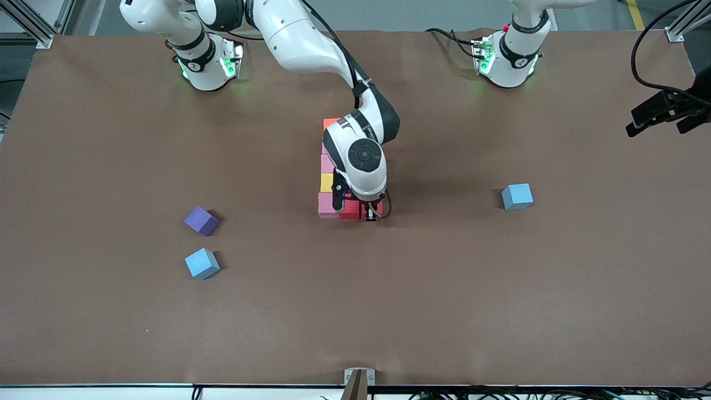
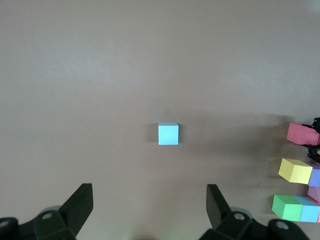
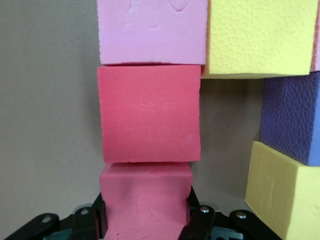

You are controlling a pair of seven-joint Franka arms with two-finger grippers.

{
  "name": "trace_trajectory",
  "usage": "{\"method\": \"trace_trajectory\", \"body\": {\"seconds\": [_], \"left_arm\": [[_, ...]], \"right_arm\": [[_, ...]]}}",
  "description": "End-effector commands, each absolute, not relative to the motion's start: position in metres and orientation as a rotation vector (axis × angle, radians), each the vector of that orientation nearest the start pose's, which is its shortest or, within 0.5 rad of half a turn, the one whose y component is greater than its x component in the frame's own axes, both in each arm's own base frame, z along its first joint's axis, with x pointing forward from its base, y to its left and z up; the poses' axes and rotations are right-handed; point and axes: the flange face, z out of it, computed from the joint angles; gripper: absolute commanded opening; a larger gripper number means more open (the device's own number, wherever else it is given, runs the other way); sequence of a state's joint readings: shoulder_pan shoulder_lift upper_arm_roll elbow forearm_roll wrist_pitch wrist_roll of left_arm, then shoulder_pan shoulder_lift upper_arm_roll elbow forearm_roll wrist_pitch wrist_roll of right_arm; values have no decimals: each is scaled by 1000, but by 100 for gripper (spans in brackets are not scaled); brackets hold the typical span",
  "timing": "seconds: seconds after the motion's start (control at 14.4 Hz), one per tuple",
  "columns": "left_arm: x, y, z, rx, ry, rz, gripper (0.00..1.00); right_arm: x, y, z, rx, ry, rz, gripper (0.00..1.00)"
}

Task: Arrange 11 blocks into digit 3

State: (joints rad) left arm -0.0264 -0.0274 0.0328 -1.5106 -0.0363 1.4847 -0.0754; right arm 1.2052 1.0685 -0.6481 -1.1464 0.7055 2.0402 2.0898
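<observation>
Blocks mostly stood joined mid-table, probably eight; right gripper (image 1: pixel 370 214) clamped a red block (image 3: pixel 146 205) at the figure's (image 1: pixel 329 183) nearest row. Three loose cubes (image 1: pixel 517 196) remained; left gripper (image 2: pixel 150 207) waited wide.

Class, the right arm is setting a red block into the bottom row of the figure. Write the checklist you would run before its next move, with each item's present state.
1. right gripper grips the red block: ok, shut on it, low at the figure's row nearest the front camera.
2. Held block lines up with the red neighbour and pink block: ok, edges touch in a row.
3. Held block rests flat on the table: cannot tell.
4. left gripper out of the way: ok, open, waiting above a light blue block.
5. All blocks placed: not ok; purple block and another light blue block lie loose.
</observation>
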Motion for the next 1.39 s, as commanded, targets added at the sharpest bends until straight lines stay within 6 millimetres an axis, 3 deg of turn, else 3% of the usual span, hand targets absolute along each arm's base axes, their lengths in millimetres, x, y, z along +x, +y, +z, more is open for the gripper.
{"method": "trace_trajectory", "body": {"seconds": [0.0,0.76,0.83,0.97,1.04,1.32], "left_arm": [[543,2,661,-3184,-126,-30,100],[545,0,659,-3191,-124,-37,100],[545,0,659,-3191,-124,-37,100],[545,1,659,-3191,-124,-37,100],[545,1,659,-3191,-126,-37,100],[545,1,659,-3191,-127,-37,100]], "right_arm": [[518,549,205,-2199,2235,124,2],[520,544,202,-2195,2252,126,7],[521,543,203,-2201,2246,120,19],[520,543,202,-2213,2237,109,90],[522,542,203,-2222,2227,107,100],[523,542,214,-2260,2184,121,100]]}}
